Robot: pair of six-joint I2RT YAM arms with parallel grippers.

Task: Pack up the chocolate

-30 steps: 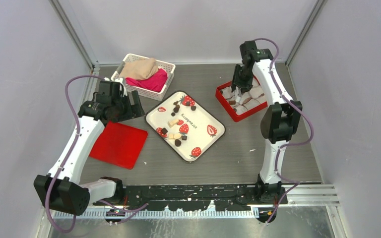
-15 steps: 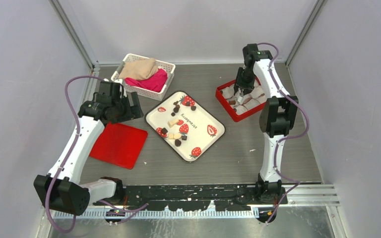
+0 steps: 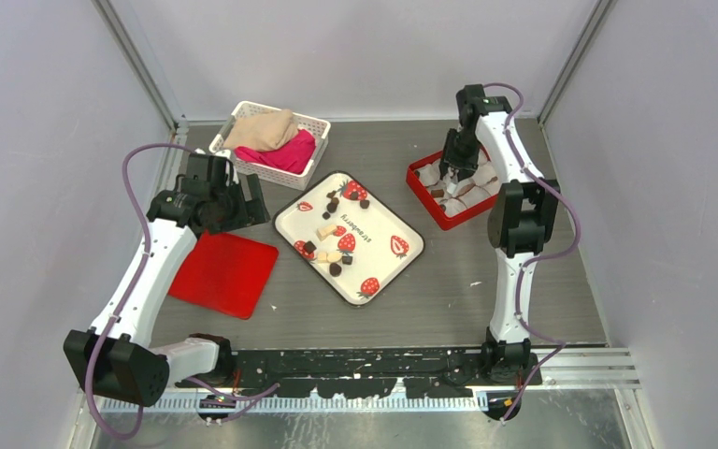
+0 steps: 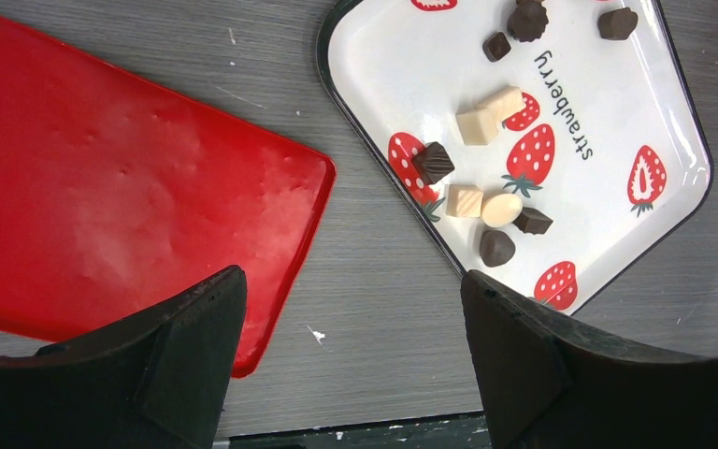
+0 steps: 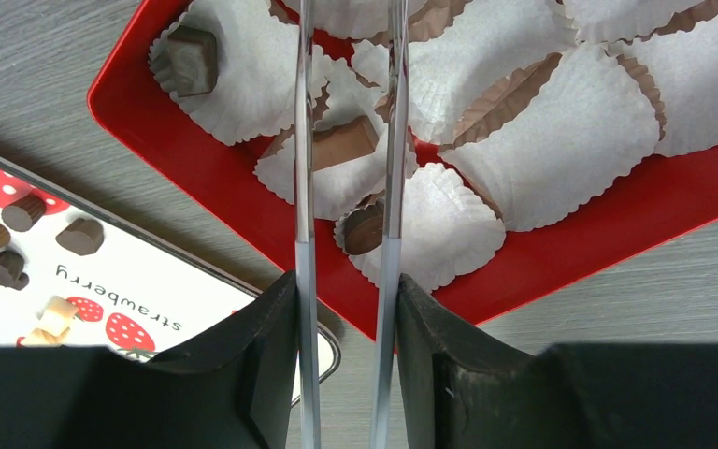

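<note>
Your right gripper is clamped on the tongs. Their tips straddle one chocolate in a paper cup of the red box. Three pieces sit in cups, and most cups are bare. About ten more wait on the strawberry tray, at 8 o'clock from the box. Your left gripper hangs wide open, holding nothing. You're early in the job, by my judgement.

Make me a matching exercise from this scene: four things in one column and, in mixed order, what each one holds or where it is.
1. white basket
2. strawberry tray
3. red box
4. tongs

a. lined with paper cups
b. in the right tool
c. loose chocolate on it
d. cloth inside

Pairs: 1-d, 2-c, 3-a, 4-b.
</note>
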